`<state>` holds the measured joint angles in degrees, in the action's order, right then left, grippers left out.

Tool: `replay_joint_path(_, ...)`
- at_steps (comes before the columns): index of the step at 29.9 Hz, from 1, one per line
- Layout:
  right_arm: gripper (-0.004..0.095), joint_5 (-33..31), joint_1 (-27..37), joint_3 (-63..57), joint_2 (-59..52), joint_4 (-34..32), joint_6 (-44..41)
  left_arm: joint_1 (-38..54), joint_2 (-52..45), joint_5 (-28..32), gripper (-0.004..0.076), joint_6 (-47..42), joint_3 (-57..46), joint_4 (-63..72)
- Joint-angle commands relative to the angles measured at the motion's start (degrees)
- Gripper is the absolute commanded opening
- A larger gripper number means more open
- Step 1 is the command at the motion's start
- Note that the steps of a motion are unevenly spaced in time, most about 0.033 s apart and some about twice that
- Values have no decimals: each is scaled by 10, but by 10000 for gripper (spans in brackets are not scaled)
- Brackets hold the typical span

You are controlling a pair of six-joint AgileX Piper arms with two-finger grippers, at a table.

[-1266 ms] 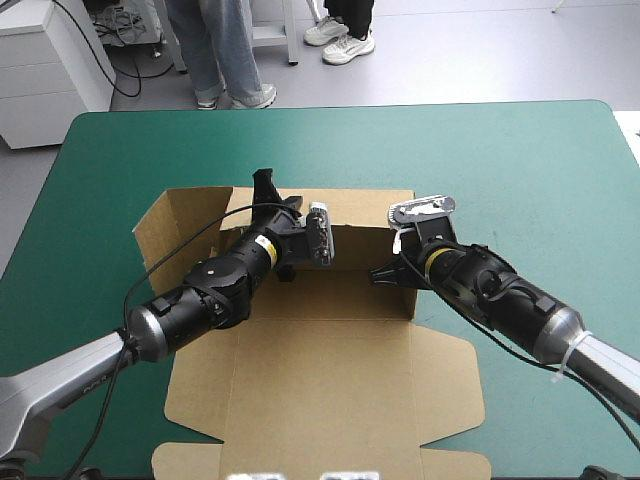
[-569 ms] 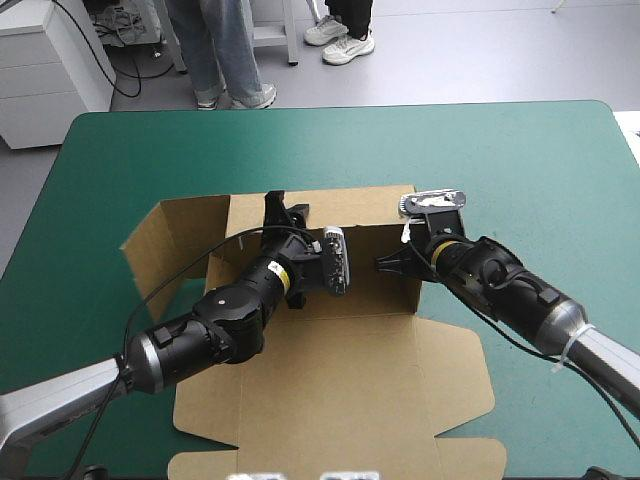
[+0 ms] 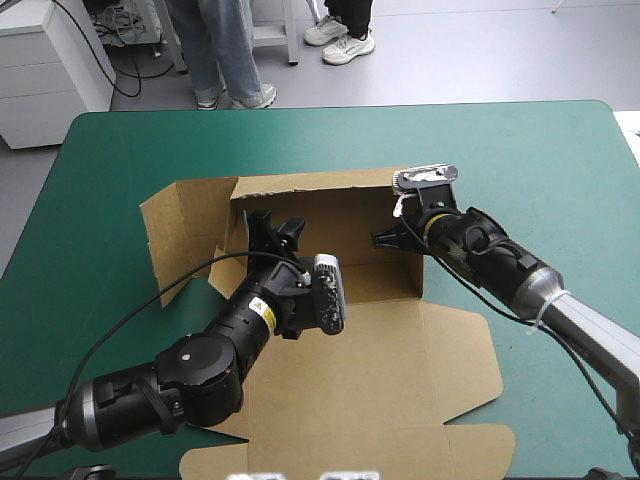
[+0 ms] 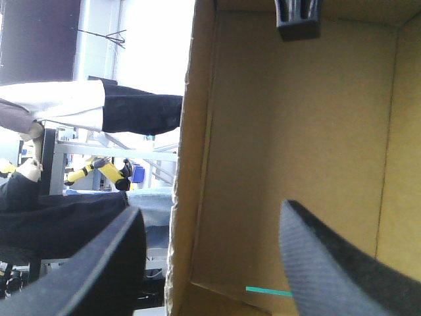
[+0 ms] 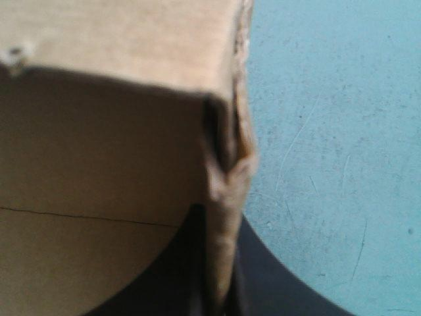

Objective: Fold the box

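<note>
Black fin-fingered right gripper (image 3: pixel 385 238) clamps upright the right wall of the half-raised brown board box (image 3: pixel 380 350); left gripper (image 3: pixel 272 228), spread, faces its back wall near the left end.

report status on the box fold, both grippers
Left gripper open, inside the box by its back-left corner. Right gripper shut on the right wall. Back and right walls up, lid flat. Nothing in the way.

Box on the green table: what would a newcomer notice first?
The brown box mid-table, half raised: far and right walls up, lid flat toward the near edge. The right tool is shut on the right wall at its far corner; the left tool is open at the left end.
</note>
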<state>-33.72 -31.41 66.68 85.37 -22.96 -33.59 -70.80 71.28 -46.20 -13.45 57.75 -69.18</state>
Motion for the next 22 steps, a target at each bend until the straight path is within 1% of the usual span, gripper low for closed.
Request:
replay_joint_path(1,-18,-37,1,35,-8,0,27,-20,-34,-13,430,-8,15,-24)
replay_joint_path(3,-18,-72,4,58,-8,2,47,-23,-46,-9,430,-8,15,-20)
replay_joint_path(5,-18,-106,17,87,-2,22,80,-23,-55,-6,430,-8,15,-15)
replay_joint_path(7,-18,-138,44,119,8,74,133,-21,-61,-5,430,-8,17,-3)
replay_joint_path(10,-18,-197,96,172,34,185,236,-19,-61,-6,430,10,34,33)
replay_joint_path(12,-17,-239,124,210,58,221,275,-19,-61,-6,430,30,54,64)
replay_joint_path(14,-17,-280,144,243,85,224,285,-19,-61,-13,427,55,78,105)
replay_joint_path(16,-17,-324,152,279,114,212,294,-13,-61,-34,410,95,110,160)
replay_joint_path(19,-17,-364,152,326,151,184,294,17,-61,-64,373,141,153,248)
replay_joint_path(22,-17,-380,152,360,187,184,306,74,-61,-95,323,184,183,333)
